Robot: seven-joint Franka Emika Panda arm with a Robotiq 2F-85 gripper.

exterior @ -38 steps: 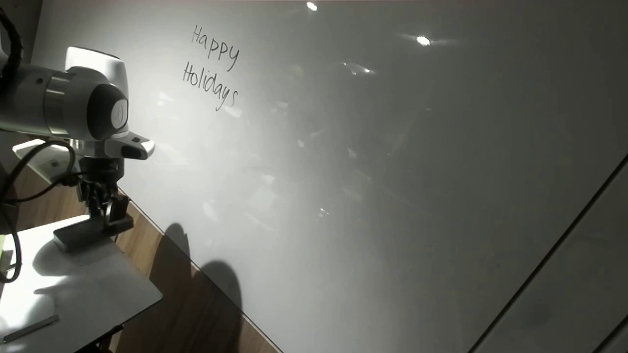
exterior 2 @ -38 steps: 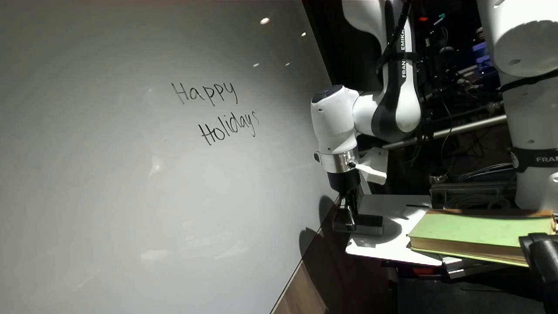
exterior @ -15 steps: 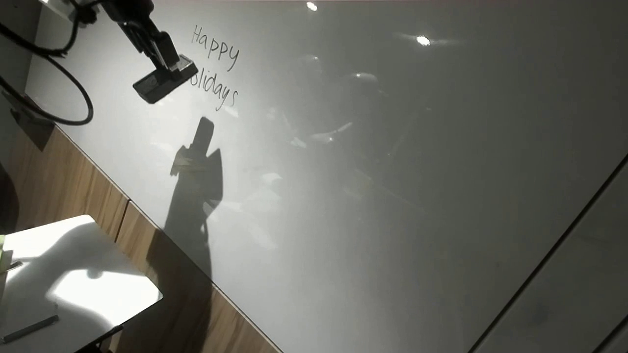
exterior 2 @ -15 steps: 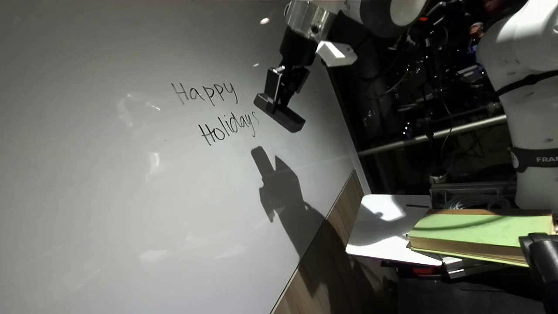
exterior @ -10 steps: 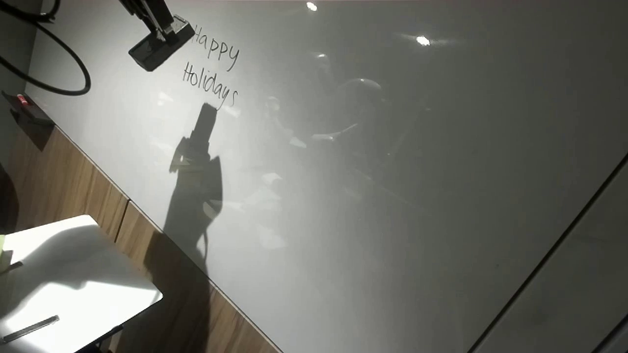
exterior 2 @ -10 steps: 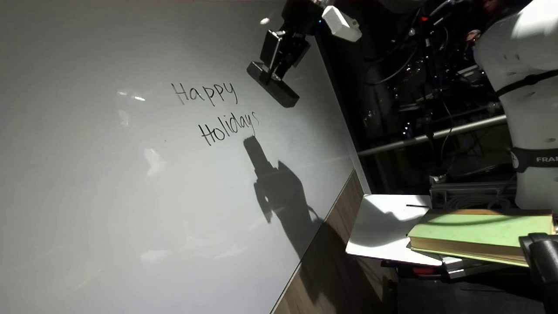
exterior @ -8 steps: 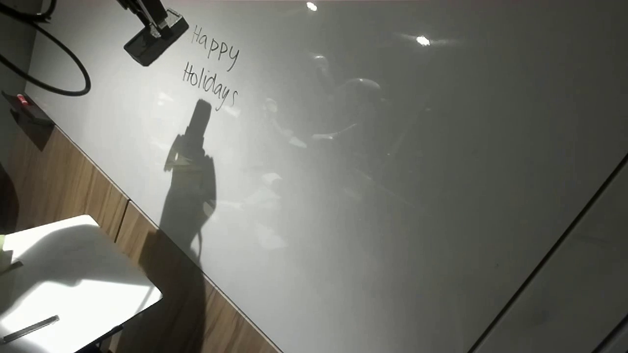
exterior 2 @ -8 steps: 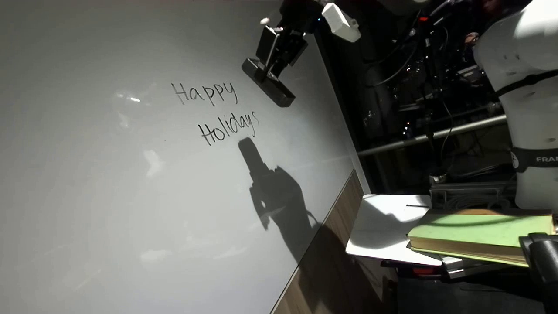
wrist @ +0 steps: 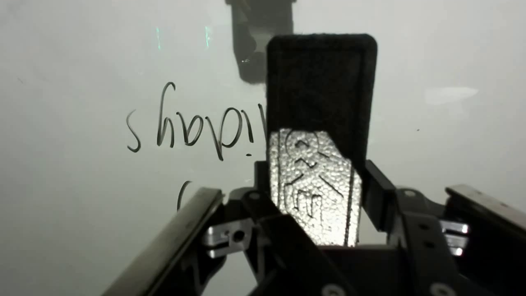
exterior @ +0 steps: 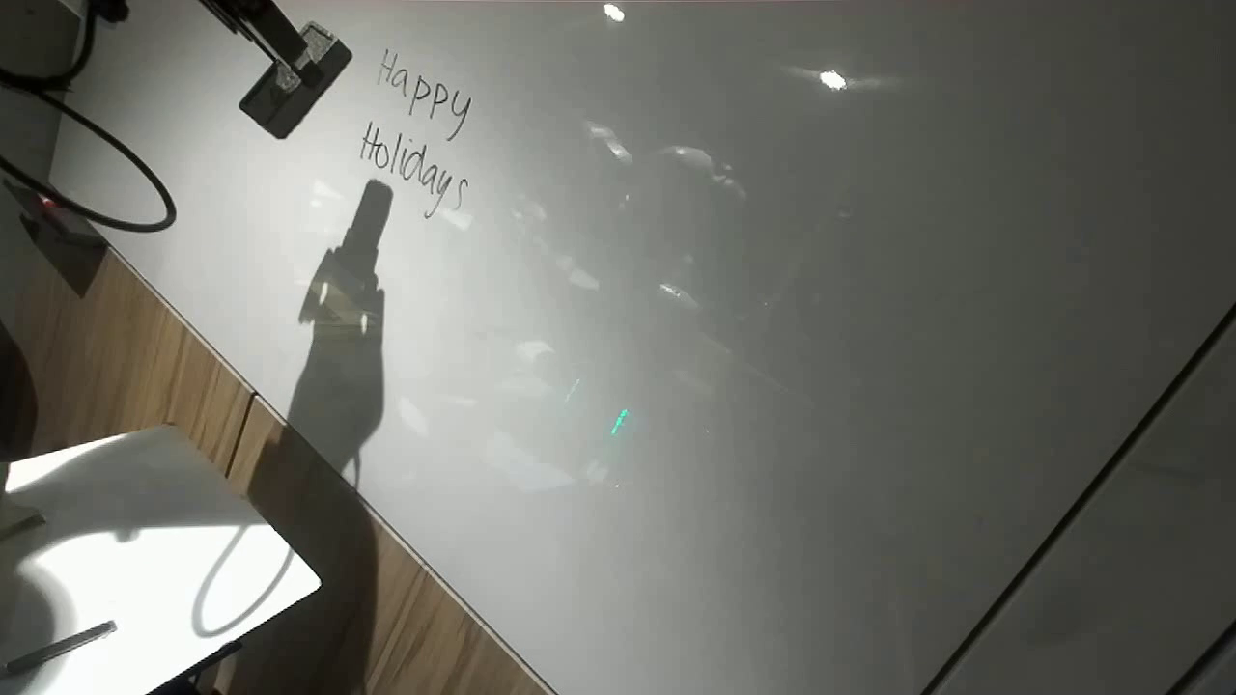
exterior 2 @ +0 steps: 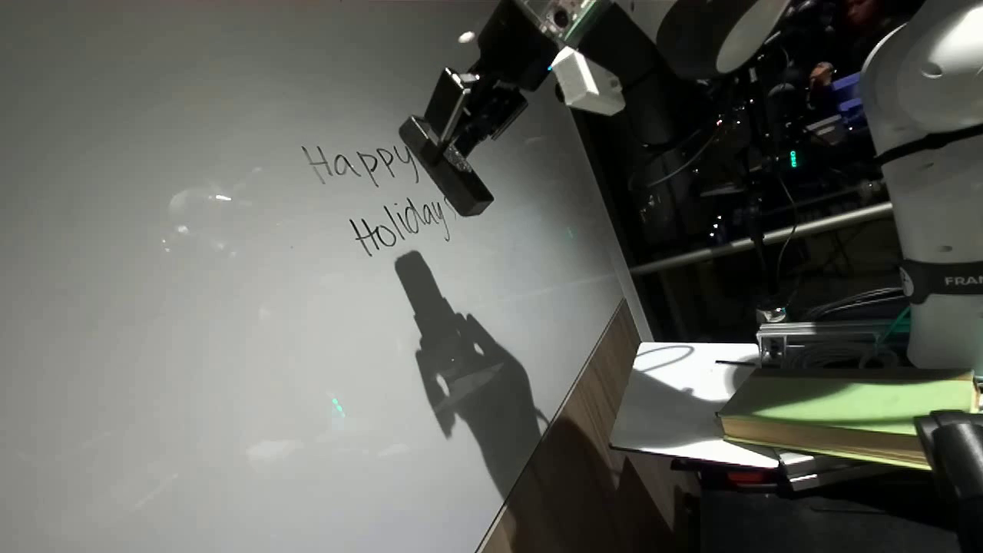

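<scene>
A black block-shaped eraser is pinched between the fingers of my gripper, its near part brightly lit. In both exterior views the eraser hangs in front of the whiteboard, its shadow lying apart from it lower on the board. Handwritten "Happy" and "Holidays" stand on the board. In an exterior view the eraser overlaps the ends of both words. Seen from the wrist, "Holidays" appears upside down left of the eraser, which hides its first letters.
A white tabletop stands below the board, with a dark stick on it. A thick green book lies at its side. Wood panelling runs under the board. A black cable loops from the arm.
The eraser has risen from over the white tabletop to the height of the writing, still gripped. Over the last half second it has shifted slightly, coming in front of the words' ends in an exterior view.
</scene>
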